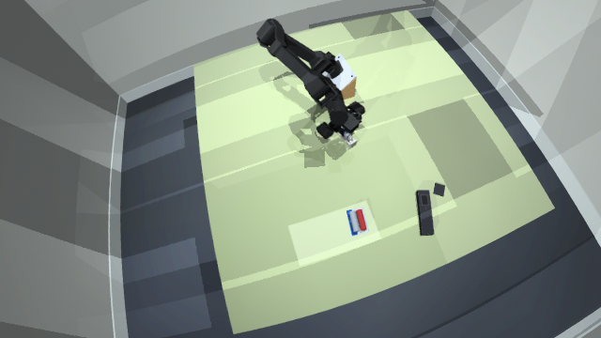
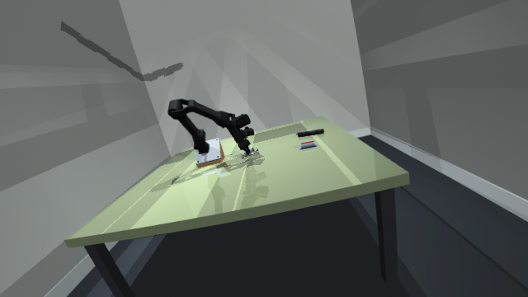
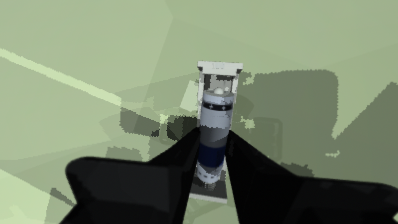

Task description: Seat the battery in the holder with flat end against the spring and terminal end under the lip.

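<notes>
In the wrist view, my gripper (image 3: 212, 133) is shut on a grey and blue battery (image 3: 215, 117). The battery lies lengthwise over a white holder (image 3: 220, 67), whose far end wall shows just beyond the battery's rounded terminal end and whose near edge shows below the fingers. I cannot tell whether the battery touches the holder's floor. In the top and exterior views the gripper (image 1: 348, 137) (image 2: 247, 153) sits low over the green table, close to the arm's base, with the small pale holder (image 1: 351, 140) under it.
The arm's white and tan base block (image 1: 346, 77) (image 2: 209, 153) stands just behind the gripper. A red and blue item (image 1: 358, 221) (image 2: 307, 144), a black remote (image 1: 424, 212) (image 2: 310, 133) and a small black square (image 1: 439, 189) lie far off on the table.
</notes>
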{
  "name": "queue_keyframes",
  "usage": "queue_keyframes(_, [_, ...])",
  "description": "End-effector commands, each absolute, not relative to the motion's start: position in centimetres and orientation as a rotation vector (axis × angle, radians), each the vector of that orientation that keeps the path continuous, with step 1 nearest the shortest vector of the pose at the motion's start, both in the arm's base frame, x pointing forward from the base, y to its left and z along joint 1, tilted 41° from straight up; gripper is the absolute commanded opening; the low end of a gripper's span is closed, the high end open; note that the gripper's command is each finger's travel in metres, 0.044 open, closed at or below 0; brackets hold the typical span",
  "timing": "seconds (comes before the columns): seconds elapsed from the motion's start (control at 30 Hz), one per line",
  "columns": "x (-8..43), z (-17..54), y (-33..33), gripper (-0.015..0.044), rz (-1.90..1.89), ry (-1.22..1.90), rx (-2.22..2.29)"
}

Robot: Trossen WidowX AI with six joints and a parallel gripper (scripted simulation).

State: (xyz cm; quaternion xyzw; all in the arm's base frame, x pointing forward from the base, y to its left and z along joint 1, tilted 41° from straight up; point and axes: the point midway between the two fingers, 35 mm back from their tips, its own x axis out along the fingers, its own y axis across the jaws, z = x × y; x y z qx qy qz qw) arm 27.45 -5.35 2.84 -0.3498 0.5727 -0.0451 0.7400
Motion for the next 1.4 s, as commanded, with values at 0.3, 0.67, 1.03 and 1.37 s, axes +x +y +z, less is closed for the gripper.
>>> queue_keyframes(0.3, [27.4,2.4,-5.5,0.0065,-0.13,1.349,-0.76])
queue_keyframes(0.67, [27.7,2.3,-5.6,0.0065,-0.155,1.408,-0.758])
queue_keyframes(1.03, [28.0,2.3,-5.6,0.0065,-0.178,1.464,-0.756])
queue_keyframes(1.37, [28.2,2.3,-5.6,0.0065,-0.198,1.513,-0.754])
